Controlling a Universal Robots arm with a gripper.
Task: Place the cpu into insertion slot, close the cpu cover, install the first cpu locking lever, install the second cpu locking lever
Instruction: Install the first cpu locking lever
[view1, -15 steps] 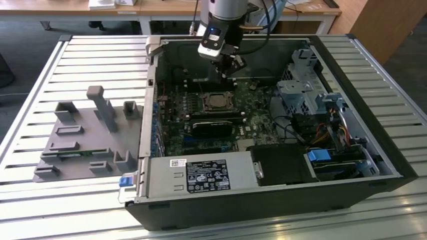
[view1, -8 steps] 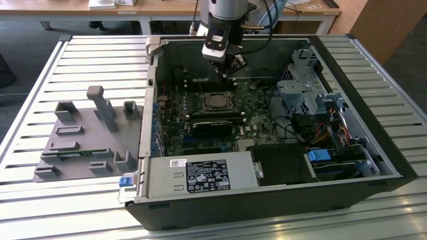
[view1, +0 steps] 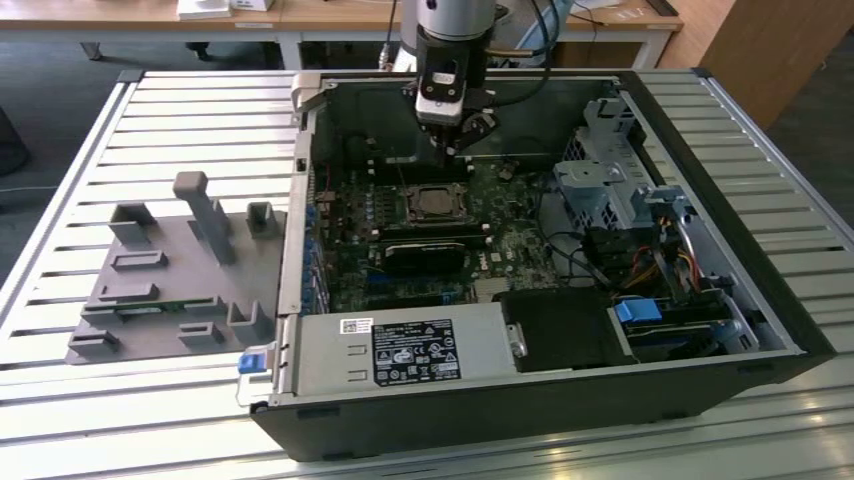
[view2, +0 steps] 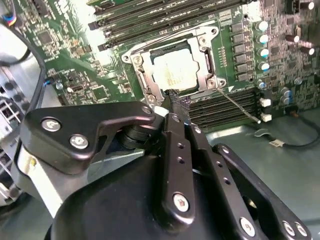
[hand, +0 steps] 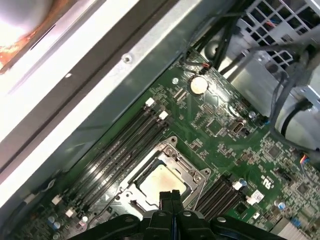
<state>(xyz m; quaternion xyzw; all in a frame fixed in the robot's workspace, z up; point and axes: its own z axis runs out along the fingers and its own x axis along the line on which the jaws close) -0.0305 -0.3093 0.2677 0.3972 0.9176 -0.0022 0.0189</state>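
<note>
Cpu (view2: 172, 70) is lying in the insertion slot (view1: 406, 203) beneath the lowered cpu cover (view2: 207, 60); the end effector (view2: 175, 97), fingers pressed together, is hovering just beside that cover.

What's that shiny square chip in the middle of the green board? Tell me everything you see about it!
The cpu is a small, flat square with a dull silver-grey metal top. It lies level on the green board. The cpu cover, a silvery frame, lies down around its edges, leaving its top showing. The gripper is shut beside one edge; I cannot tell if they touch.
</note>
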